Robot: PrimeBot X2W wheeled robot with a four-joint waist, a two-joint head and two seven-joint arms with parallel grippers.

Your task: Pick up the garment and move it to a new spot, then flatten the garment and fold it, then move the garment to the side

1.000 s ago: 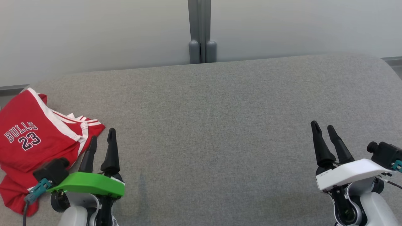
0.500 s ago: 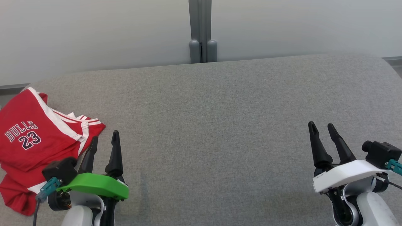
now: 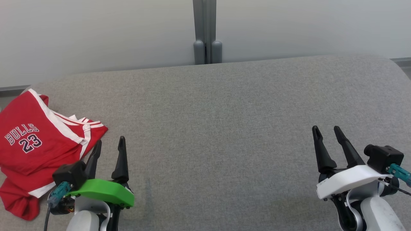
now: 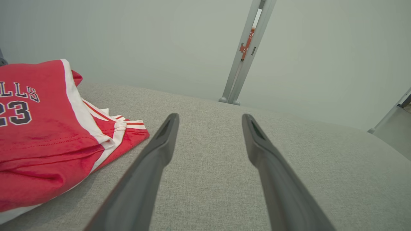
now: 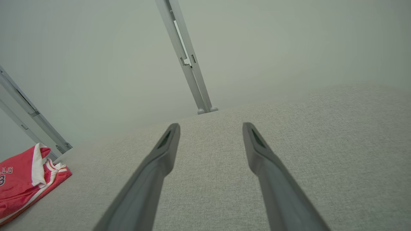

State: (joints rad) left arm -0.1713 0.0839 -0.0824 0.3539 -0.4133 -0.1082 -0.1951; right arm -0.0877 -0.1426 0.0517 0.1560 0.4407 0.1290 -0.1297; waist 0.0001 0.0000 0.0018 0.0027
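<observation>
The garment (image 3: 35, 144) is a red jersey with white trim and "BULLS 23" lettering, lying folded and a bit rumpled at the far left of the grey padded surface (image 3: 218, 122). It also shows as the garment (image 4: 48, 134) and, small, as the garment (image 5: 25, 183). My left gripper (image 3: 109, 141), under a green cover, hovers open just right of the jersey's corner with nothing between its fingers. My right gripper (image 3: 326, 129), under a white cover, stands open and empty at the lower right, far from the jersey. Both gripper pairs (image 4: 208, 117) (image 5: 210, 125) show wide gaps.
A pale wall with a grey vertical post (image 3: 205, 32) stands behind the surface's far edge. The jersey lies close to the surface's left edge. Another grey post (image 5: 32, 118) shows behind the jersey in the right wrist view.
Both grippers have drawn back slightly toward the bottom of the head view; the left has shifted a little right, away from the jersey. The garment has not moved.
</observation>
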